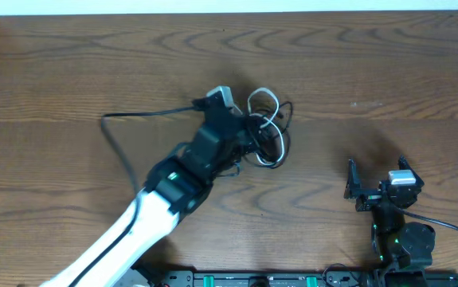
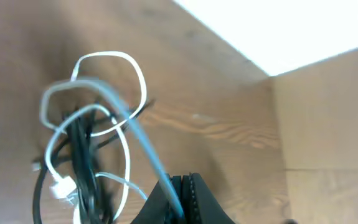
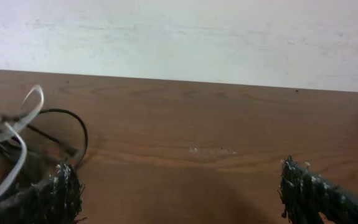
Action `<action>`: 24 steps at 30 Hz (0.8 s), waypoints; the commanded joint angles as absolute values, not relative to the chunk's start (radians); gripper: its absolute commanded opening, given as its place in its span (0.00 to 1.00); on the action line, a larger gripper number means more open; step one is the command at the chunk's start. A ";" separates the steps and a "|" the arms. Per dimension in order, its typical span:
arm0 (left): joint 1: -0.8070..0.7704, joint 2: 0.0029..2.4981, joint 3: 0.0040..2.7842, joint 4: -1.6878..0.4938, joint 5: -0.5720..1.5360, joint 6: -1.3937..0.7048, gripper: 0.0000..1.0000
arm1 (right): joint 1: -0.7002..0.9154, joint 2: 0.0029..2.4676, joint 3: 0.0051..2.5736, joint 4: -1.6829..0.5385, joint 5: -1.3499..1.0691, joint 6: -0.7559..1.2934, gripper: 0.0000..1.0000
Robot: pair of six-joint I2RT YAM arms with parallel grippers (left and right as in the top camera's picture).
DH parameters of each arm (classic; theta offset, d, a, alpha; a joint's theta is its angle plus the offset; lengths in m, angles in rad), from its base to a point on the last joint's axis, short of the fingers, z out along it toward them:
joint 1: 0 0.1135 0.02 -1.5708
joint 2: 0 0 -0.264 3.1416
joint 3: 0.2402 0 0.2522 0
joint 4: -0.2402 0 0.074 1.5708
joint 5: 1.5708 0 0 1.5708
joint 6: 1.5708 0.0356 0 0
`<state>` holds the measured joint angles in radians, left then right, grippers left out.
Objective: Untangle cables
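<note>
- The left tool [image 2: 180, 184] is clenched on the white cord [image 2: 110, 57], seemingly to draw it out of the knot.
- That cord loops through the black cords [image 2: 79, 155] in one tangle hanging above the middle of the wooden surface [image 1: 356, 64].
- The right tool [image 1: 376, 169] stands released, well apart near the front edge, probably waiting to pin the rest.
- No brand or writing is readable.

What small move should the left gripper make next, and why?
Probably draw the white cord gently out of the black cords: the left gripper is shut on it, its loops lie among them, and the right gripper stands open, apart.
</note>
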<state>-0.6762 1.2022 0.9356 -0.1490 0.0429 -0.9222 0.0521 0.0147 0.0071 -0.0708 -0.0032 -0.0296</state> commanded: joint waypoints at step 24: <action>-0.677 1.349 0.936 0.042 0.270 -0.491 0.08 | 0.060 0.011 0.006 -0.075 0.001 -0.023 0.99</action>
<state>-0.6762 1.3033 0.9356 0.0143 0.2573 -0.4908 0.0521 0.0147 0.0071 -0.0711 -0.0032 -0.0296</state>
